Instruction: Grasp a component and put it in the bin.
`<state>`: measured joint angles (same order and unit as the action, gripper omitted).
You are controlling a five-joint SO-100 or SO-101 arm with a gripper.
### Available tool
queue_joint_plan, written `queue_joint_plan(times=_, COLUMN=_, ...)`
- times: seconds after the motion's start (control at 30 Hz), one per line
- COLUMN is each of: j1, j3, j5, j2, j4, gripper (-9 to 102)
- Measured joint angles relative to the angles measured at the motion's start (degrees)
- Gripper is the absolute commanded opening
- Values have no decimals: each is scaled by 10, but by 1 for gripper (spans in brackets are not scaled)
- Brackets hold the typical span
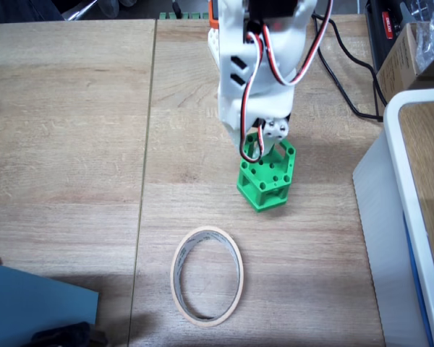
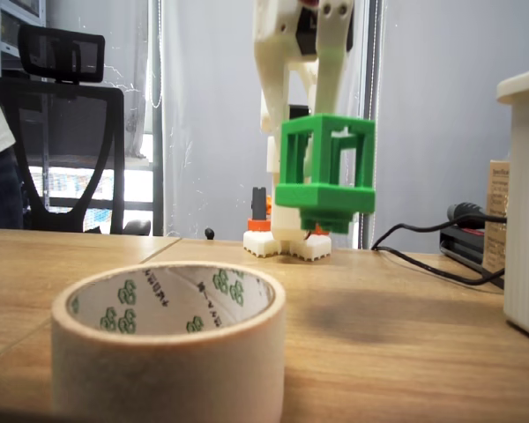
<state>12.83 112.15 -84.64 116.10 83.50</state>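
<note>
In the top-down fixed view, the bin [image 1: 207, 275] lies flat on the worktop [image 1: 72, 144], below and slightly left of the gripper [image 1: 264, 144]. The gripper pinches the component [image 1: 269, 177] from above, its fingers pressed against the green frame. In the low fixed view, the component [image 2: 326, 167] hangs clear of the worktop, with the bin [image 2: 167, 348] nearer the camera and to the gripper's left

a fixed view: overhead, looking down | a fixed view: table-level, close behind bin [image 2: 167, 348] | shared: bin, component [image 1: 267, 176]
</note>
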Motion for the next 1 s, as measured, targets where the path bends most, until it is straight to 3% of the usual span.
queue_joint_plan(times=0.37, j1=-6, j3=-90, j5=-1, j2=-12, j4=0, gripper=0)
queue_joint_plan(times=1.0, j1=-158, j3=-164, j5=-1, j2=-135, j4=-28, gripper=0)
